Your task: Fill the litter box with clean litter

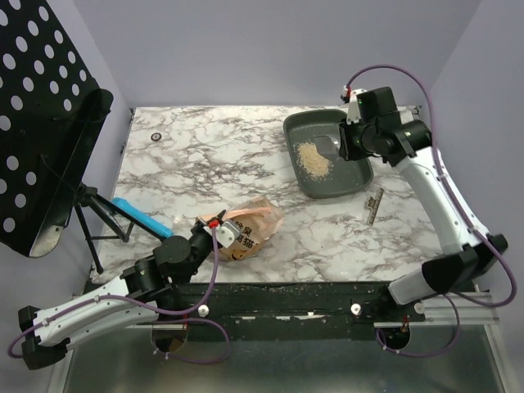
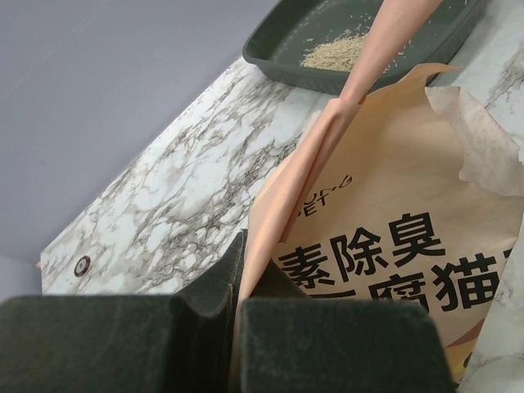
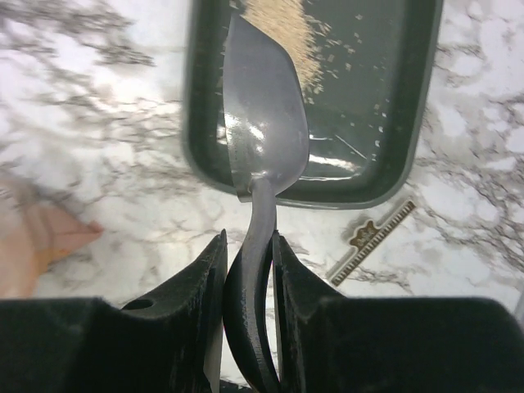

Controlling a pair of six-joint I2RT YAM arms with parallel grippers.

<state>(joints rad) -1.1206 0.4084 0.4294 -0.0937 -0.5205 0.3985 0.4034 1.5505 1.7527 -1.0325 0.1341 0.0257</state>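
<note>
The dark grey litter box (image 1: 348, 178) sits at the table's back right, with a small heap of pale tan clean litter (image 1: 313, 160) in its left half. My right gripper (image 1: 344, 144) hovers over the box, shut on the handle of a grey scoop (image 3: 266, 106). The scoop's bowl hangs above the box (image 3: 385, 98), beside the litter (image 3: 282, 29). My left gripper (image 1: 214, 232) is shut on the folded edge of the orange-tan litter bag (image 1: 250, 228), which lies on the table near the front. In the left wrist view the bag (image 2: 393, 213) fills the foreground, with the box (image 2: 278, 45) behind.
A small ruler-like strip lies just in front of the box. A blue object (image 1: 139, 214) lies at the table's left edge by a black perforated stand (image 1: 41, 123). A small ring (image 1: 156, 137) sits at the back left.
</note>
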